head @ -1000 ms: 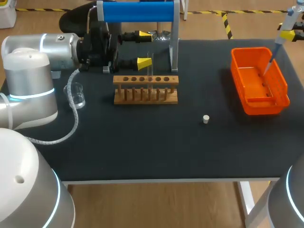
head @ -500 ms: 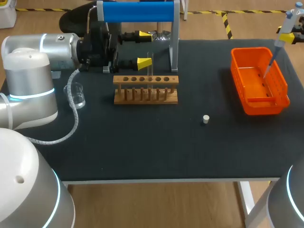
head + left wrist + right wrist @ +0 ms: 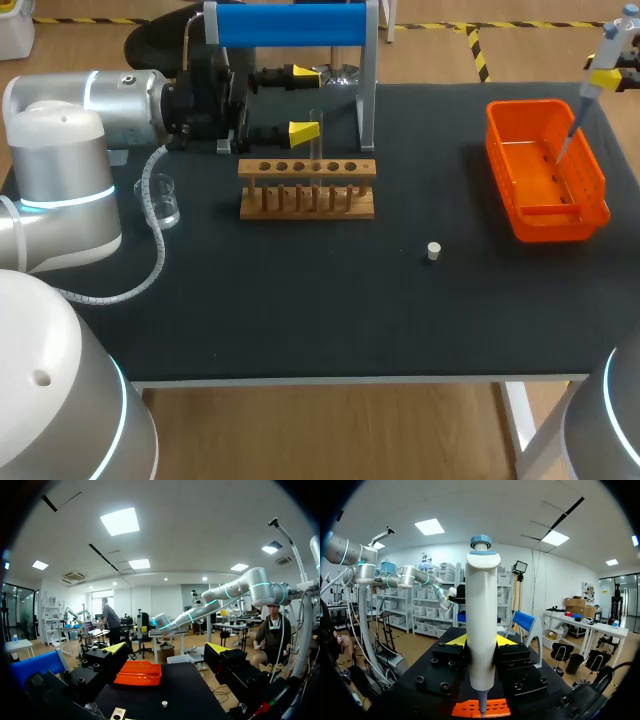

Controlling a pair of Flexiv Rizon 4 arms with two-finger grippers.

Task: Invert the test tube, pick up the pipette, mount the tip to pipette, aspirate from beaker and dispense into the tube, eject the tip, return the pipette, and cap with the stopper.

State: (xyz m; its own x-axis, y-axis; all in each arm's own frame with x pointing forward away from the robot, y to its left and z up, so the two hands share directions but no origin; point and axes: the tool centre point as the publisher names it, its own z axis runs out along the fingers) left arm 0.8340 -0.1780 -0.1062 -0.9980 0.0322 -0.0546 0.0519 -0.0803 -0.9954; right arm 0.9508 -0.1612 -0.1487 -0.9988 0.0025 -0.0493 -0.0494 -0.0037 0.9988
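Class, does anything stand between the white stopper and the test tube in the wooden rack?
Nothing visible does. Only bare black table lies between the stopper and the rack holding the tube.

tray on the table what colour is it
Bright orange; the tray shows best in the head view.

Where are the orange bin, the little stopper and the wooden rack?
orange bin (image 3: 560,226), head view, front wall.
stopper (image 3: 433,251), head view, its top.
wooden rack (image 3: 290,175), head view, top board's front edge.
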